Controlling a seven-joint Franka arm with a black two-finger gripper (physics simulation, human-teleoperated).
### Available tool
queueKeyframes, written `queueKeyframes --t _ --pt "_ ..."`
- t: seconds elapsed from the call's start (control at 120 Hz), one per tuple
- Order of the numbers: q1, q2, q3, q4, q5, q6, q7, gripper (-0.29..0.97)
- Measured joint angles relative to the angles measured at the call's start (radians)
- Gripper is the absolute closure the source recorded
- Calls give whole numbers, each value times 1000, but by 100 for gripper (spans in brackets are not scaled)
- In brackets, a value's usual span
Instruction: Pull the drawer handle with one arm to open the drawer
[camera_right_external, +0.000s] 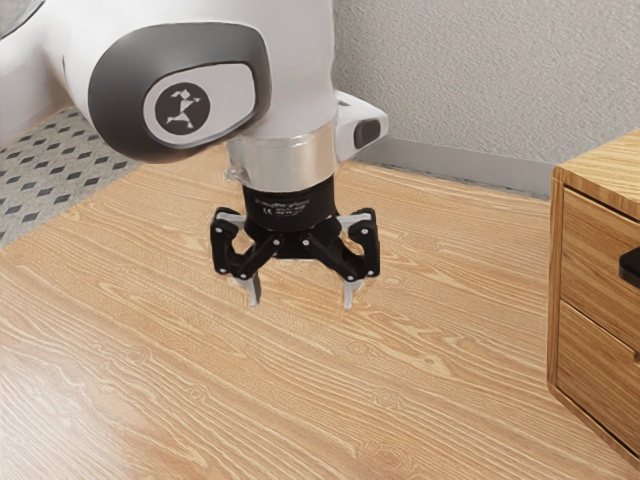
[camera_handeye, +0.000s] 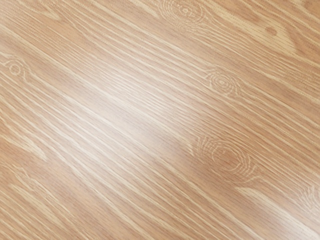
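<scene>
1. The gripper (camera_right_external: 301, 297) is held with its fingers spread apart and nothing between them, above the bare wooden surface (camera_right_external: 150, 380).
2. The drawer (camera_right_external: 590, 255), seemingly not yet pulled out, is placed well apart at the exterior view's right, with its black handle (camera_right_external: 630, 266) at the edge.
3. The handle could be missed or struck if the downward-pointing fingers are not turned toward it.

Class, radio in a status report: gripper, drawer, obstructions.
Black two-finger gripper open, empty, above wooden tabletop. Wooden upper drawer shut, its black handle untouched, exterior view's right. Path clear.
</scene>
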Motion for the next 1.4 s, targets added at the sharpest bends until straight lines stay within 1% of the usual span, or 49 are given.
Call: queueKeyframes --t 0.108,0.175,0.242,0.275,0.308,0.35,0.408,0.425,0.458,0.492,0.533,0.592,0.658,0.742,0.8,0.908,1.008,1.175,1.4 --pt "-11 12 21 -12 -29 127 -41 2" --pt "-3 11 25 -72 -51 228 -63 2" --pt "22 -13 4 -107 -73 293 -81 2" --pt "20 -26 -6 -114 -86 318 -88 2" --pt "-6 -38 7 -119 -117 335 -94 2" --pt "-29 -46 35 -138 -175 348 -105 2" --pt "-14 -62 46 -160 -234 361 -143 2" --pt "-5 -68 35 -158 -237 358 -159 2" --pt "9 -74 -18 -150 -211 351 -191 2" --pt "-16 -75 -53 -149 -174 356 -220 2" --pt "-36 -72 -67 -161 -155 381 -255 2" --pt "-32 -71 -69 -177 -197 395 -302 2" --pt "-23 -72 -70 -183 -229 402 -350 2" --pt "-24 -59 -92 -179 -249 411 -402 2" --pt "-33 -27 -101 -161 -258 416 -436 2" --pt "-29 -4 -105 -121 -266 420 -497 2" --pt "-24 0 -89 -101 -272 422 -560 2" --pt "-4 -2 -84 -89 -272 409 -655 2" --pt "-20 -4 -84 -85 -274 389 -730 3"
